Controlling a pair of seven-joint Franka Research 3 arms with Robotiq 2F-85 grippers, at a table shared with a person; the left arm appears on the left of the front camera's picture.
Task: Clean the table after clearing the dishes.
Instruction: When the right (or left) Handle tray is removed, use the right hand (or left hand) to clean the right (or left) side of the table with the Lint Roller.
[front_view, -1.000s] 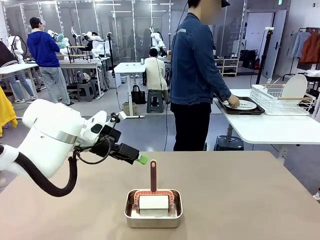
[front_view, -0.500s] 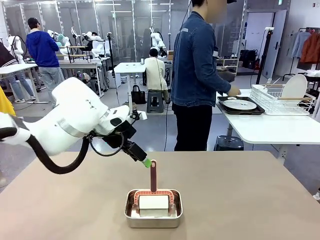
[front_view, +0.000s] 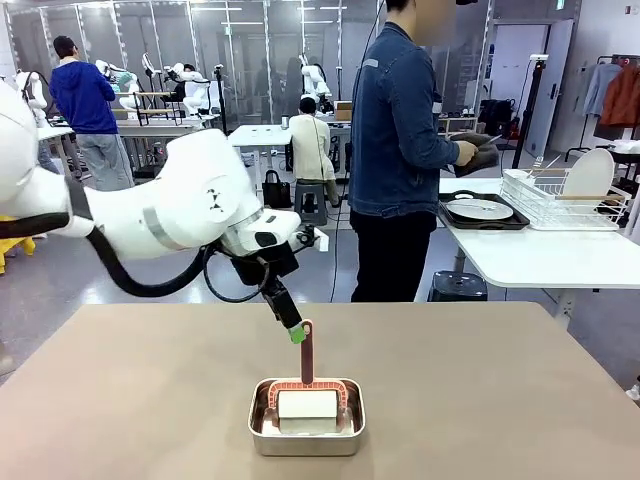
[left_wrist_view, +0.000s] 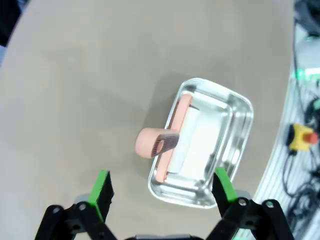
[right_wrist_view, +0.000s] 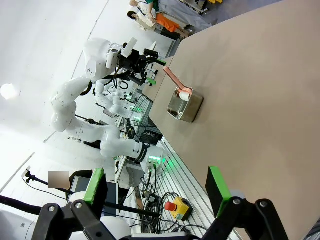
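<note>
Table (front_view: 500, 400) | pan (front_view: 306, 442) centred, roller handle (front_view: 306, 352) upright | left fingers (left_wrist_view: 102, 187) spread near handle top | right fingers (right_wrist_view: 94, 186) spread

table (front_view: 500, 400) open around the pan (front_view: 306, 440) (roller handle (front_view: 307, 352) sticks up).
</note>
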